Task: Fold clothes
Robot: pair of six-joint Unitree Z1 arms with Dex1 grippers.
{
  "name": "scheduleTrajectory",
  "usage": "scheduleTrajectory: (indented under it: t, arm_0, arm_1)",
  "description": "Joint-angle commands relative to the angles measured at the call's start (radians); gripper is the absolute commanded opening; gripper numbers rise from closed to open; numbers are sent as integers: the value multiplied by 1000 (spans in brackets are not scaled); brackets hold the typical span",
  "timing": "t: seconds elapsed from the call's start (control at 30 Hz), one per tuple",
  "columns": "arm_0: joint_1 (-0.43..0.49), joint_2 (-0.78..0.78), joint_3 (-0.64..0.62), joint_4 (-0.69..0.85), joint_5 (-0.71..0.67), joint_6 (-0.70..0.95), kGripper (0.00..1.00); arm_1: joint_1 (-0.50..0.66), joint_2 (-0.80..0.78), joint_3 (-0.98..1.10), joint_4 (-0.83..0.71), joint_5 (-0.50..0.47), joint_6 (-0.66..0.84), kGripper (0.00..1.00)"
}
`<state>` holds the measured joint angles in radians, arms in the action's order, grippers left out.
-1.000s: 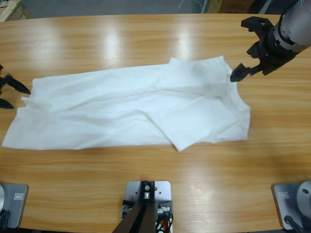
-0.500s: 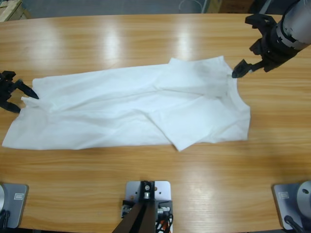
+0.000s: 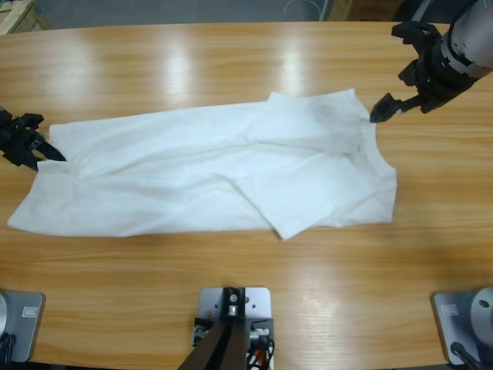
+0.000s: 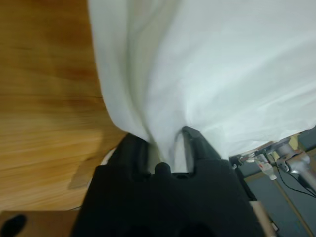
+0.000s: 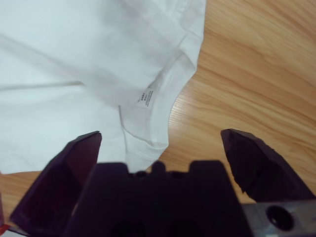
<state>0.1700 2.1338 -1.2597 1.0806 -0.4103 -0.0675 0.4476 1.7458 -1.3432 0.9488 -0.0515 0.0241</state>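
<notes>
T-shirt (image 3: 223, 173): white, thin fabric, lying crumpled and partly folded lengthwise across the middle of the wooden worktop (image 3: 246, 69); its neck end lies toward the right of the high view, its hem end toward the left; one flap comes to a point at the near edge, below the middle

Neckline (image 5: 158, 106): round, ribbed, with a small white label (image 5: 144, 98) sewn inside; in the right wrist view it curves just beyond the right claw, the bare wood beside it

Left claw (image 3: 48, 149): at the left edge of the high view, low at the shirt's hem corner; in the left wrist view white cloth (image 4: 212, 74) runs down between the two black jaws, which are pressed together on a pinch of the fabric; the cloth bunches into folds where it enters them

Right claw (image 3: 389, 108): at the upper right of the high view, on a silver-grey arm (image 3: 470, 35) coming in from the corner; its jaws stand wide apart with nothing between them; one jaw tip sits just beside the shirt's collar edge, whether touching cannot be told

Worktop: long, glossy, light patches reflected along its far side
</notes>
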Motion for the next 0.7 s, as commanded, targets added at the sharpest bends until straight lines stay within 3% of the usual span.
scheduleTrajectory:
  t: [0.03, 0.37, 0.7]
  arm_0:
    - [-23, 46, -4, -4, -26, 17, 0]
    - [-14, -87, -33, 19, -22, 23, 0]
    - [125, -80, -222, 122, -16, 38, 0]
  arm_1:
    - [-12, -23, 29, -12, -4, -1, 1000]
    - [-13, -32, 21, -9, -8, 0, 1000]
    - [-13, -46, -6, 22, -16, -1, 1000]
